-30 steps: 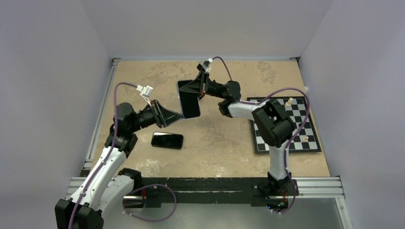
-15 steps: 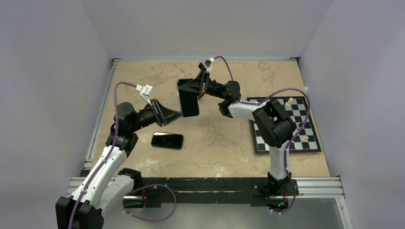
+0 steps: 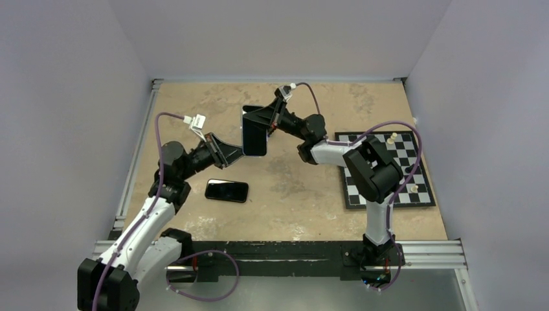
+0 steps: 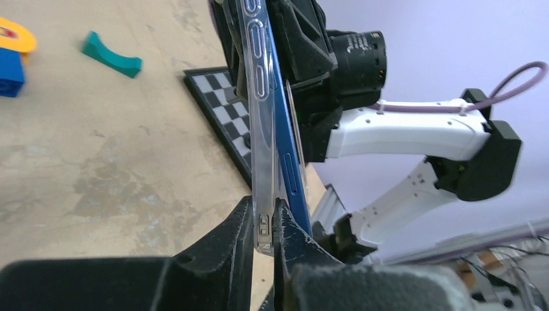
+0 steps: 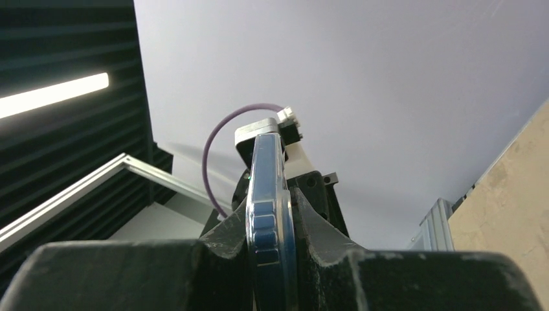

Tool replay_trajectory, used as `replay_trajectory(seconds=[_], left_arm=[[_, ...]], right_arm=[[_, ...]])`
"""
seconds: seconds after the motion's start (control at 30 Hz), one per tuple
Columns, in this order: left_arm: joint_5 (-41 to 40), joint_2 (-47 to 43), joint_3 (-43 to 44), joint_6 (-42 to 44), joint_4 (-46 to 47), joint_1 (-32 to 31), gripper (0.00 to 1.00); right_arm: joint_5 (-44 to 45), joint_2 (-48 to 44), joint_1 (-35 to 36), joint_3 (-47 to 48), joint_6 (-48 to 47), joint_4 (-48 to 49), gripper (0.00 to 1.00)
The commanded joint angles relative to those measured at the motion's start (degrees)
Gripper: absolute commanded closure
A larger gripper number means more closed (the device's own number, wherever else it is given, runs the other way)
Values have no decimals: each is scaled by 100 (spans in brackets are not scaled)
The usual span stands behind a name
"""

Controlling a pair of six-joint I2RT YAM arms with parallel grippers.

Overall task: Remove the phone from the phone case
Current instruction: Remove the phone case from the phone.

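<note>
A blue phone (image 3: 254, 133) in a clear phone case is held upright in the air above the middle of the table, between both grippers. My left gripper (image 3: 242, 151) is shut on the lower corner of the phone case (image 4: 257, 116). Its right finger sits between the case's wall and the blue phone (image 4: 288, 149), which stands slightly out of the case there. My right gripper (image 3: 261, 122) holds the far end and is shut across the phone (image 5: 268, 214), whose edge shows blue with clear case material round it.
A second dark phone (image 3: 226, 190) lies flat on the table below the held one. A chessboard (image 3: 386, 170) with a few pieces lies at the right. The left wrist view shows a teal block (image 4: 111, 56) and a blue and orange toy (image 4: 11, 61) on the table.
My left gripper has closed onto the case's lower corner. The held phone and both grippers have shifted slightly toward the back of the table.
</note>
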Motion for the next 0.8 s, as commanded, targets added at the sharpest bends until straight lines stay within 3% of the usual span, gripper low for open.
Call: replay_trajectory(seconds=[0.0,0.13,0.33,0.53,0.63,0.77], left_arm=[[-3141,-181,1,1287,-1722,-86,100],[-4741,-452,-322,1596,-1614,-167,100],[-5123,-575,-631,1685,-1045,-197,100],[-2501,-540,-317,844,-1068,-196,99],[-1440,-457,-474,130,-640,-194,83],[-613,-195,-803,-673,270,-191,65]], right_arm=[[336,-815,536,24,1129,801,100],[647,-875,535,-81,1563,889,100],[1375,-917,543,14,1906,1246,100],[1514,-771,532,246,1405,1119,100],[1624,-730,533,141,1236,1123,100],[1724,-703,538,72,1142,1135,100]])
